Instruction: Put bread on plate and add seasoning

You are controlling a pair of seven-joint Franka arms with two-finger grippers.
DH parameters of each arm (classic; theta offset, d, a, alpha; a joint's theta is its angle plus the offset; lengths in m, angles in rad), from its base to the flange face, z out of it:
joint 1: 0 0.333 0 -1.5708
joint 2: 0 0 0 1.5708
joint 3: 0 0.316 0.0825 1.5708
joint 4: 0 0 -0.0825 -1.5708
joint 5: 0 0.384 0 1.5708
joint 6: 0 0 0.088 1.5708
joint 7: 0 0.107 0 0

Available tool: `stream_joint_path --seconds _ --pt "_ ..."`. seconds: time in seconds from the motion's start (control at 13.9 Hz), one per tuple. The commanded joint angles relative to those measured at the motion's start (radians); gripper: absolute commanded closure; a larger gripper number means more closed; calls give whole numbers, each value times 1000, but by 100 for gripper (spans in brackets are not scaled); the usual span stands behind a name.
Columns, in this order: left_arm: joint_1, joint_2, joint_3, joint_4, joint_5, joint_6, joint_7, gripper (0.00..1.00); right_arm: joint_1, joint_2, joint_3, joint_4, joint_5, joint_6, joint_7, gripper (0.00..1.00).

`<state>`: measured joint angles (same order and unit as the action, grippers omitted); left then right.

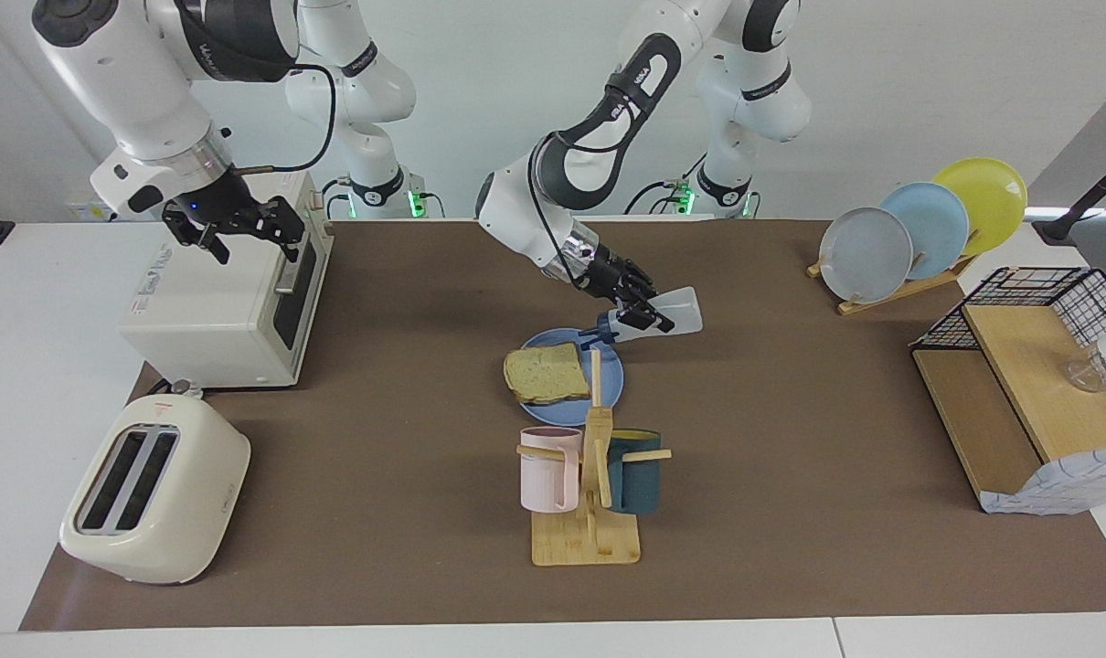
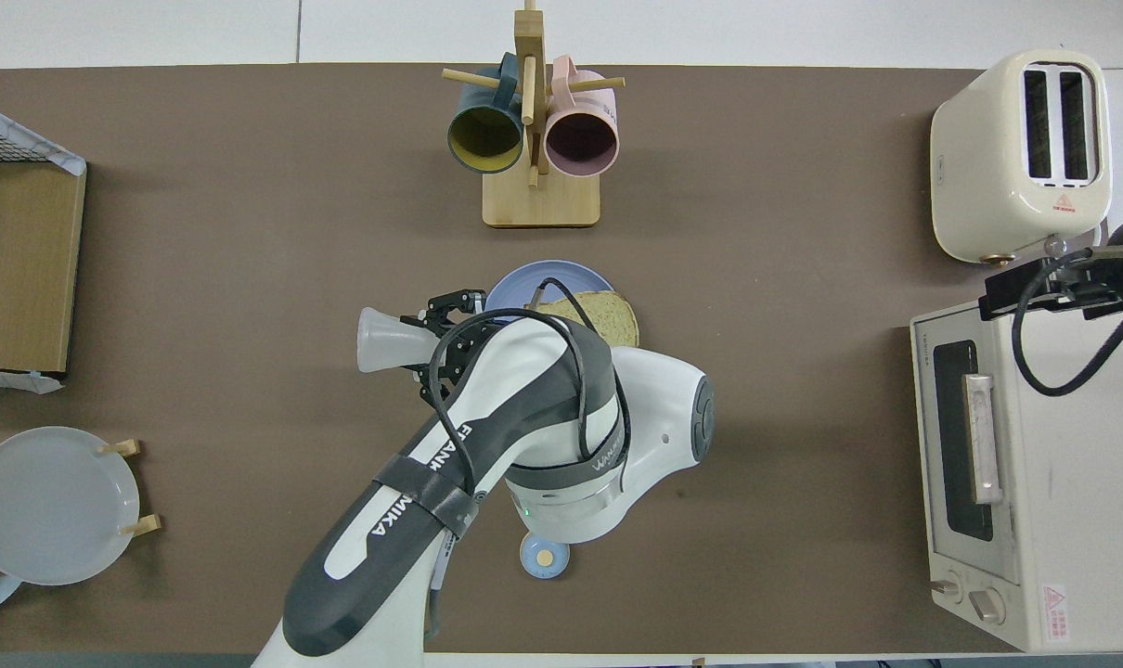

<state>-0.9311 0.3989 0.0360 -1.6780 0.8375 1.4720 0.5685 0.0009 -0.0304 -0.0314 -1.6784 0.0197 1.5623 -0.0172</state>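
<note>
The bread (image 1: 546,373) (image 2: 608,320) lies flat on the blue plate (image 1: 611,391) (image 2: 524,281) in the middle of the table. My left gripper (image 1: 642,317) (image 2: 439,340) is shut on the seasoning (image 1: 672,313) (image 2: 390,340), a translucent bottle. The bottle hangs tilted, with its dark blue cap pointing down over the plate's edge nearest the robots. In the overhead view the left arm hides part of the plate and the bread. My right gripper (image 1: 238,230) (image 2: 1044,283) waits open above the toaster oven, holding nothing.
A mug rack (image 1: 590,475) with a pink and a teal mug stands farther from the robots than the plate. The toaster oven (image 1: 224,302) and toaster (image 1: 155,489) occupy the right arm's end. A plate rack (image 1: 919,228) and wooden shelf (image 1: 1028,393) fill the left arm's end. A small bell (image 2: 544,555) sits near the robots.
</note>
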Motion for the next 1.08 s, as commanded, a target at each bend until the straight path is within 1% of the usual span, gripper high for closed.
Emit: stream_joint_path --seconds 0.0,0.07,0.14,0.22,0.29,0.43,0.58,0.79,1.01 --pt "-40 27 12 18 51 -56 -4 100 -21 -11 14 -18 -1 13 -18 0" --pt "-49 59 12 24 75 -88 -4 100 -21 -11 14 -18 -1 13 -18 0" --pt "-70 134 13 59 100 -125 -4 100 -19 -11 14 -18 -1 13 -18 0" --pt "-75 182 16 125 106 -151 -4 100 -21 -11 14 -18 -1 13 -18 0" --pt "-77 199 16 156 117 -172 -4 100 -21 -11 14 -18 -1 13 -18 0" --pt "-90 207 15 152 213 -180 -4 100 -21 -11 14 -18 -1 13 -18 0" --pt "-104 260 16 153 291 -217 -4 100 -21 -11 14 -18 -1 13 -18 0" --pt "-106 267 15 156 308 -225 -4 100 -21 -11 14 -18 -1 13 -18 0" --pt "-164 262 15 158 299 -246 -4 100 -21 -11 14 -18 -1 13 -18 0"
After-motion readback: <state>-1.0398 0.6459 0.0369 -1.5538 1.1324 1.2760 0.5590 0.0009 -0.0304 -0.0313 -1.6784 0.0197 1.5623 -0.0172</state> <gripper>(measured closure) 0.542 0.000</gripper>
